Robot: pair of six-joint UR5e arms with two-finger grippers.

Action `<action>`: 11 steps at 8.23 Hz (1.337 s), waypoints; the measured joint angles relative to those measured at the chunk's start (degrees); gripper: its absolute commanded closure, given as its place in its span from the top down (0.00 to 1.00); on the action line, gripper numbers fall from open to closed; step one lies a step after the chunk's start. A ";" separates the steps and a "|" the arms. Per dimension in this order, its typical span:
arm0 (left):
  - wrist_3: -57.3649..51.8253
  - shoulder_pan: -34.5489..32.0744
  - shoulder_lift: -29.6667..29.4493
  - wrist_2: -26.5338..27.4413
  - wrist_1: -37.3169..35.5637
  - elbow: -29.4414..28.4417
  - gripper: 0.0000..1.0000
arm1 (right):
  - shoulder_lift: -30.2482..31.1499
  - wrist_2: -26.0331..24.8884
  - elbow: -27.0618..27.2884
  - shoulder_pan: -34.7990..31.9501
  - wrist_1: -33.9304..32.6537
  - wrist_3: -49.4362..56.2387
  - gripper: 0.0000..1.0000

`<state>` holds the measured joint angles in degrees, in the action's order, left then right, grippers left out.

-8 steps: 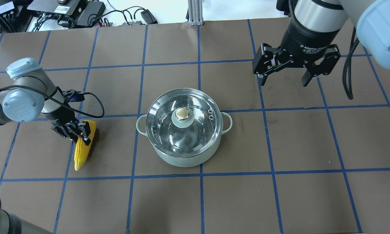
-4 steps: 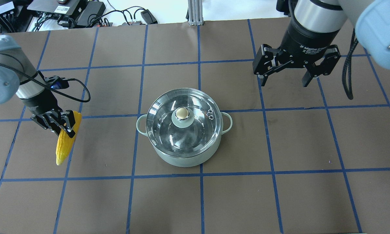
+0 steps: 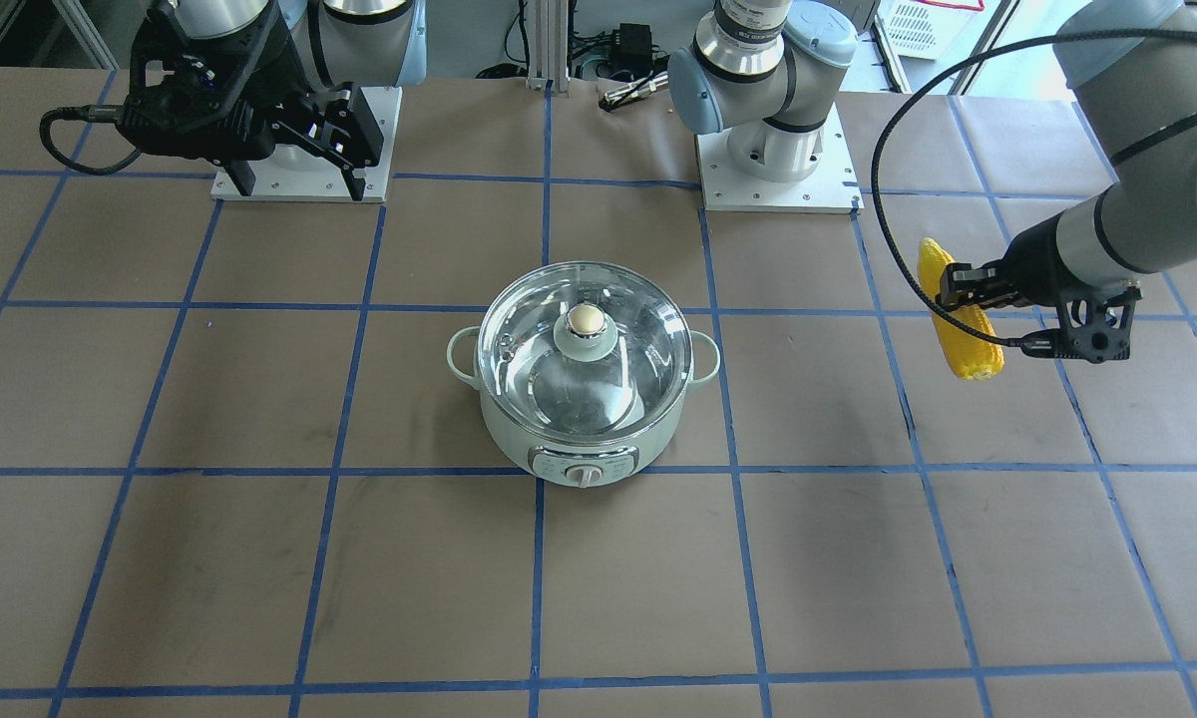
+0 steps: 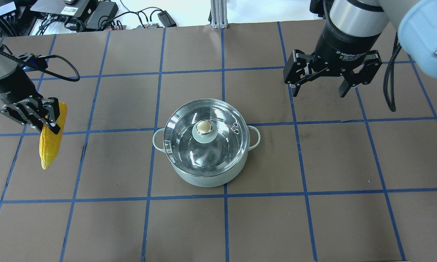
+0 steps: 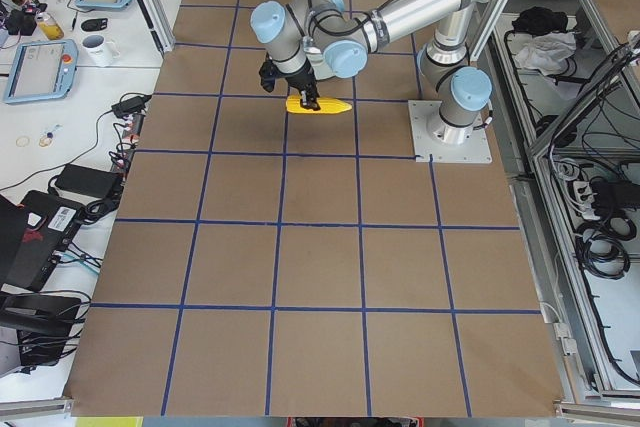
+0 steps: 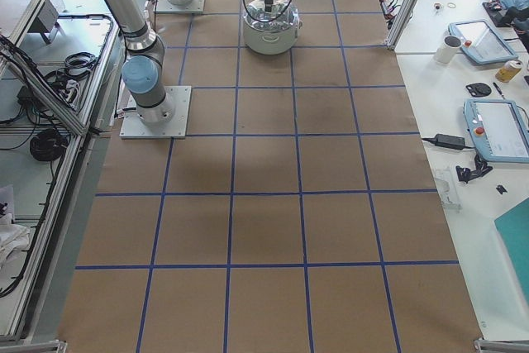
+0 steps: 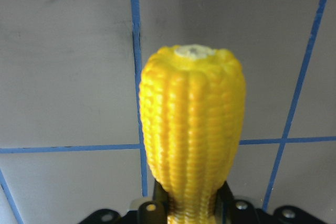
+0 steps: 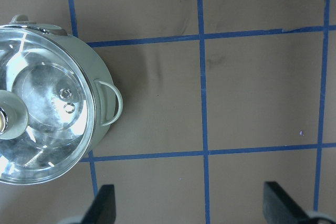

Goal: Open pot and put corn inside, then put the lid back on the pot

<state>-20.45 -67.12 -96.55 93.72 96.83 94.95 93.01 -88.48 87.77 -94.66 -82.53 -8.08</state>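
Now, left end effector [image 4: 46, 123] clamped on the corn [image 4: 50, 145], my wide-open, empty right end effector [image 4: 318, 91] should centre squarely over the lid [image 4: 222, 145] knob.

The left arm [image 3: 1152, 90] and right arm [image 4: 353, 18] are showing silver tubes and pale blue joint caps. The right gripper [image 4: 318, 91] is wearing black with white lettering, a braided black cable [image 4: 386, 83] hanging alongside. White base plates [image 3: 818, 189] are carrying screws.
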 measured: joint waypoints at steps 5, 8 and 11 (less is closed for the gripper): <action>4.45 -0.26 1.90 -1.52 -0.02 -1.00 0.00 | 0.01 -0.03 0.03 0.00 -0.07 0.13 1.00; 4.46 -0.33 2.33 -1.52 -0.43 -1.06 0.00 | 0.06 -0.17 0.17 0.00 0.00 0.09 1.00; 4.46 -0.38 2.42 -1.52 -0.55 -1.08 0.00 | 0.04 -0.37 0.21 0.02 0.05 0.15 1.00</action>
<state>-16.00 -67.50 -94.13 92.20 96.29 93.87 93.05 -88.85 87.97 -94.64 -82.48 -7.93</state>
